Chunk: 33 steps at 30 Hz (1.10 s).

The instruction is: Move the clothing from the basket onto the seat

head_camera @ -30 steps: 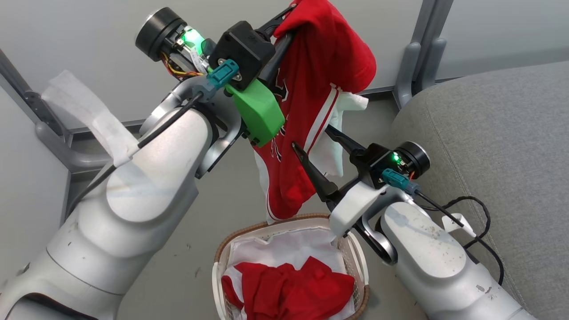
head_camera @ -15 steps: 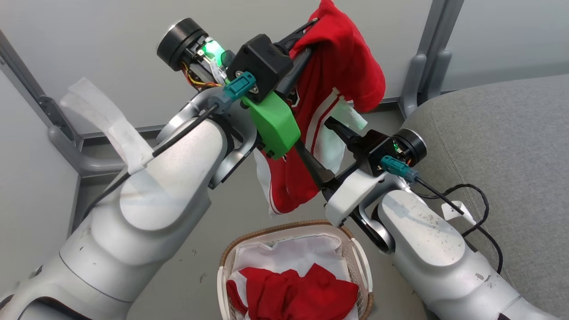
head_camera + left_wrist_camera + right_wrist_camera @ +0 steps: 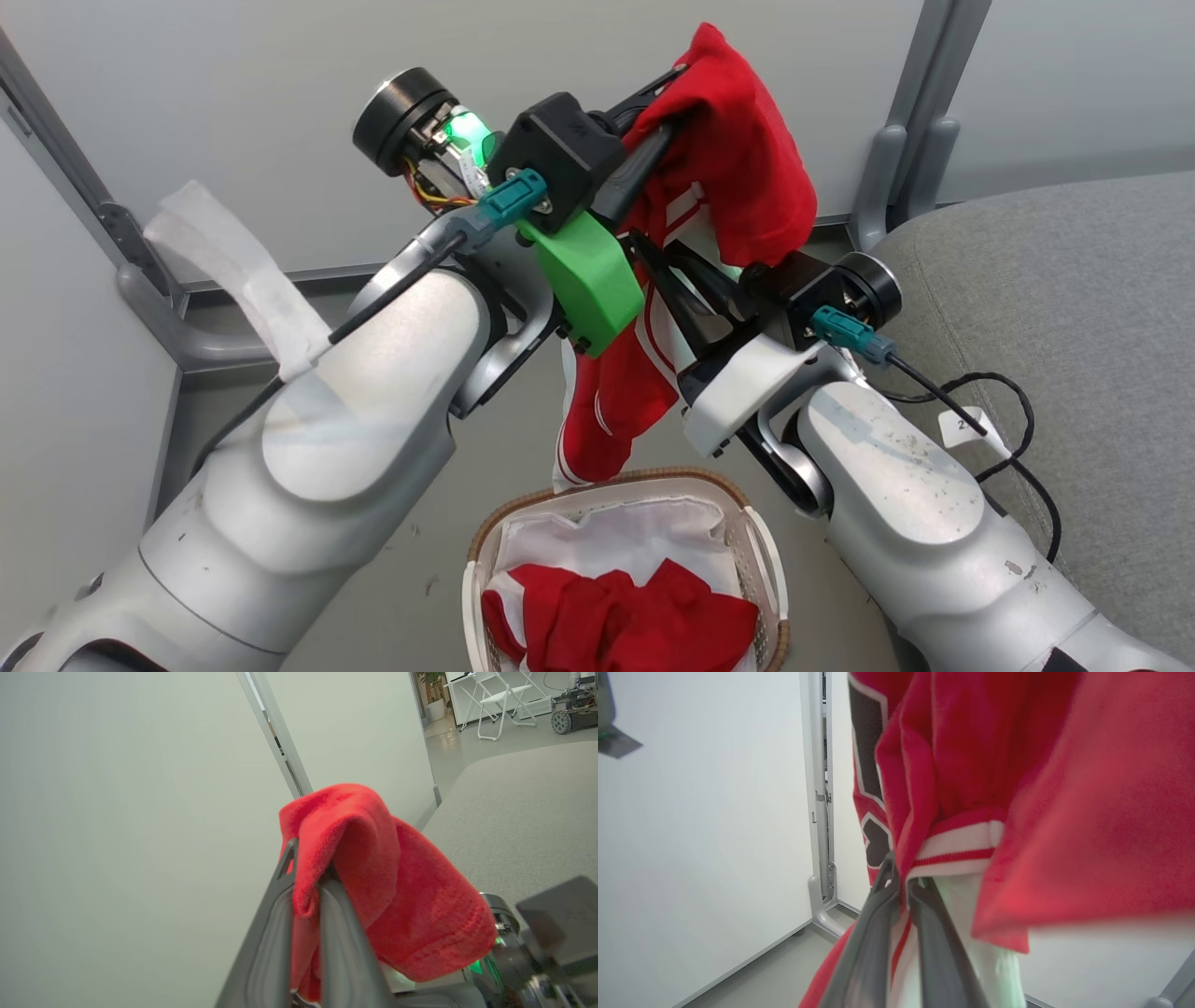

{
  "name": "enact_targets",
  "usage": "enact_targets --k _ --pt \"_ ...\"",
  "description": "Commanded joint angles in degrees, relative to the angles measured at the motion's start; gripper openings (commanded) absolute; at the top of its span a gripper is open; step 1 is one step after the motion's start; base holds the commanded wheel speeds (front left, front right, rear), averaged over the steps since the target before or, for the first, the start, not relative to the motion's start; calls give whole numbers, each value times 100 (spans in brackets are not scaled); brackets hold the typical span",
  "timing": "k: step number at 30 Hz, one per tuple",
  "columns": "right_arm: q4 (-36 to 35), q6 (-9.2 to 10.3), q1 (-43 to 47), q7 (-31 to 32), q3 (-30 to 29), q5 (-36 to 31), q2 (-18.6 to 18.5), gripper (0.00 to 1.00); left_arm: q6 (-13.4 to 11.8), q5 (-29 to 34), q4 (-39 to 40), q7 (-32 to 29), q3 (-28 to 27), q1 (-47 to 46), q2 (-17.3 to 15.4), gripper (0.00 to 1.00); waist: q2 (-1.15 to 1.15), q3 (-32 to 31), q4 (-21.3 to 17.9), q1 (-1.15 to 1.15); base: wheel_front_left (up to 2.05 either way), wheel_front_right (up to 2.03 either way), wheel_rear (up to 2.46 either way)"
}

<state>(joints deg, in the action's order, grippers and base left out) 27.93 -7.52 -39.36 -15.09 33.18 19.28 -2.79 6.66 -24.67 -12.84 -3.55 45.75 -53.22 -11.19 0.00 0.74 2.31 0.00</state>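
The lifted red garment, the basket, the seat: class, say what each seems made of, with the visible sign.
Garment: soft matte knit, probably; it droops in folds, surface slightly fuzzy. Basket: glossy white plastic wall with small holes; brown woven rim, perhaps rattan. Seat: grey matte woven upholstery, grainy texture.

White tag (image 3: 963, 427) on black cable (image 3: 1013, 439): one digit, apparently "2". Red garment (image 3: 952, 756): black letters outlined in white, folded over, unreadable.

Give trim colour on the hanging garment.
White with a thin red stripe, on the red garment; clearest in right wrist view.
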Motion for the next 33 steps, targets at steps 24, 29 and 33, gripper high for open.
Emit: enact_targets --k 24,29,33 --pt "-549 6 470 -13 -841 -505 -18 0 -331 -661 -1572 1299 -608 1317 -298 100 0 365 -239 0 0 0 0" --pt "-568 6 559 -13 -1079 -655 -18 0 -371 -792 -1775 1649 -645 1781 -190 100 0 422 -259 0 0 0 0" --pt "-539 6 644 -13 -1246 -739 -18 0 -387 -825 -1809 1796 -687 2094 -79 100 0 461 -266 0 0 0 0"
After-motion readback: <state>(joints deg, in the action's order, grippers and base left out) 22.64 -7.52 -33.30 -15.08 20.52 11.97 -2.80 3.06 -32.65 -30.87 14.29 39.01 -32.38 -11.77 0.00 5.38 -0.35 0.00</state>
